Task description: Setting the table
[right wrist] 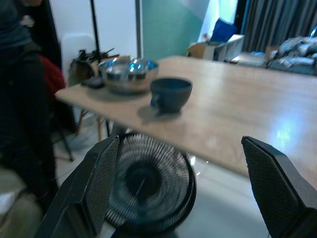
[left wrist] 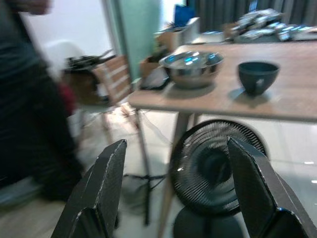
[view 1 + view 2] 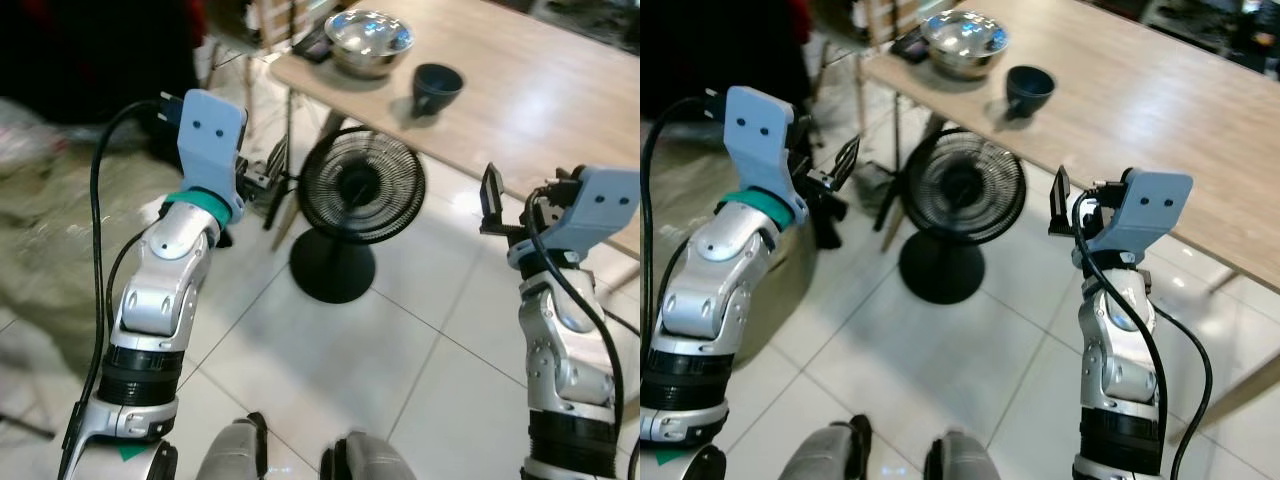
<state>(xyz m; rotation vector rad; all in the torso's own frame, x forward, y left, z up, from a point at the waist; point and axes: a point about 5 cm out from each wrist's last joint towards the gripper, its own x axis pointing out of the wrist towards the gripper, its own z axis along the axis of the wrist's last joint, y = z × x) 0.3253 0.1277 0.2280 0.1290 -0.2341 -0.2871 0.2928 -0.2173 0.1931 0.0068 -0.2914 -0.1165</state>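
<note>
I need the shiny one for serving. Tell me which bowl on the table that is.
The metal bowl near the table's corner: wide, silvery and reflective. The other, a small dark cup, stands apart beside it, matte and much narrower.

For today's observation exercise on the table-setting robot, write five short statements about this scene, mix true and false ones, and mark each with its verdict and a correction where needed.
1. A steel bowl stands on the wooden table. True.
2. The dark cup sits inside the steel bowl. False: it stands on the table beside the bowl, apart from it.
3. A black fan stands on the tiled floor by the table's edge. True.
4. The right gripper is shut on the cup. False: its fingers are spread and hold nothing; the cup is on the table ahead of it.
5. The left gripper is open and empty. True.
</note>
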